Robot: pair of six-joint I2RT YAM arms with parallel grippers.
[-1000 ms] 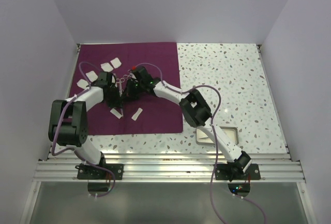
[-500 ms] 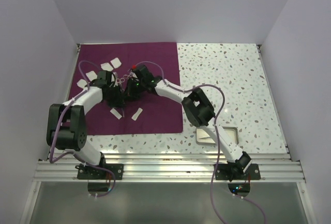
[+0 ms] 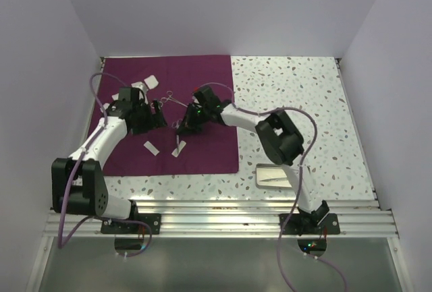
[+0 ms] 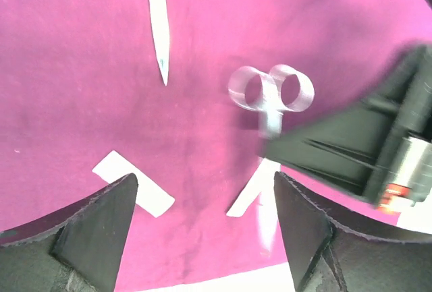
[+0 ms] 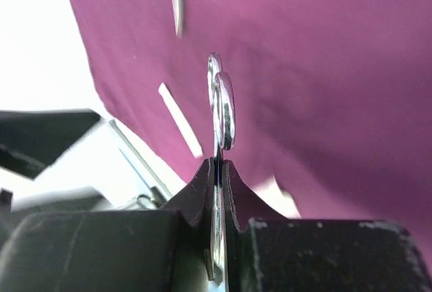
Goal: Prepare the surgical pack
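Note:
The plum-purple cloth (image 3: 202, 150) lies flat at the back left of the table. My right gripper (image 3: 183, 128) (image 5: 217, 167) hangs over its middle, shut on a silver scissor-like instrument (image 5: 223, 103) whose finger rings (image 4: 270, 90) stick out past the fingertips. My left gripper (image 3: 160, 114) (image 4: 202, 238) stands just left of it, open, with nothing held between its fingers. Two white gauze pads (image 3: 152, 147) (image 3: 179, 148) lie on the cloth in front of the grippers, and more gauze pads (image 3: 150, 83) lie near its back left. The steel tray (image 3: 275, 176) sits off the cloth at the front right.
Speckled white tabletop (image 3: 297, 103) stretches to the right of the cloth. White walls close in the left, back and right sides. The right arm's elbow (image 3: 280, 137) stands beside the cloth's right edge, just behind the tray.
My left gripper has opened wide and risen, letting go of the instrument. My right gripper has carried the instrument a little right and up.

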